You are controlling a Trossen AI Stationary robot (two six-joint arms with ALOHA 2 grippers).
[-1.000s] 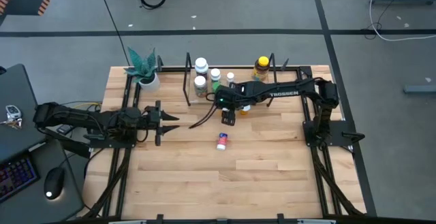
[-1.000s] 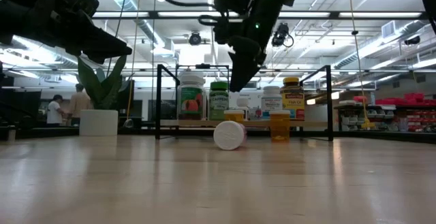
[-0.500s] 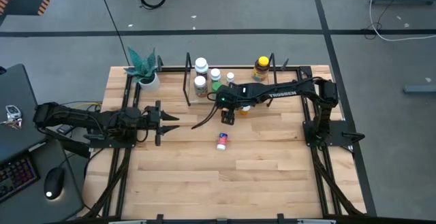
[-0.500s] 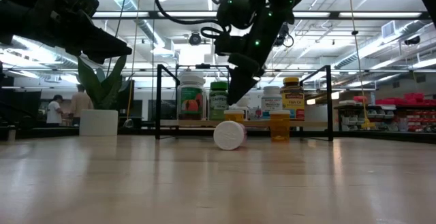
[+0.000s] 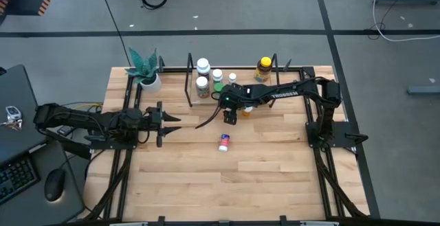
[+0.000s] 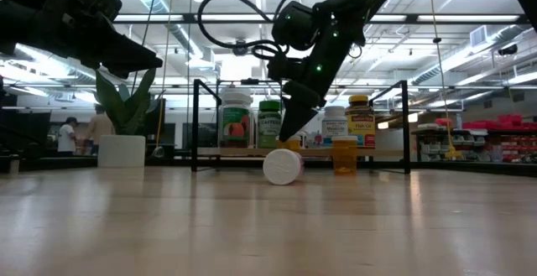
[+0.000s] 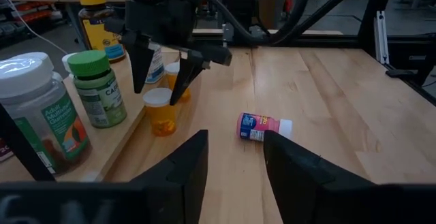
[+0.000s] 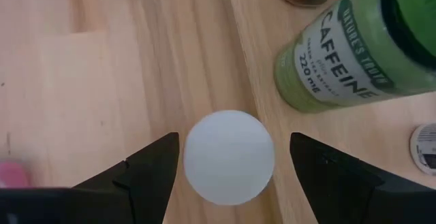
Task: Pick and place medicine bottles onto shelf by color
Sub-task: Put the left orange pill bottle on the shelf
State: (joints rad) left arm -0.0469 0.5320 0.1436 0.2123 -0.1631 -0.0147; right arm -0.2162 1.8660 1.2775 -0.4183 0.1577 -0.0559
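Change: right gripper (image 5: 230,119) is easing lower over a white-capped amber bottle (image 7: 161,110) — pink bottle (image 5: 224,141) unmoved.
Right hand: fingers spread, straddling that cap (image 8: 229,157), gripping nothing.
Left gripper (image 5: 163,123): waiting near the table's left edge, fingers partly open, empty.
Progress: several bottles are standing on the shelf (image 5: 190,88) — pink one is lying mid-table, unplaced.

Counter (image 5: 261,178): pale wood planks, satin sheen. Shelf (image 6: 198,125): thin matt black metal rods. Green bottle (image 8: 354,47): glossy plastic, paper label. Orange bottle's cap (image 8: 228,157): smooth matt white plastic.
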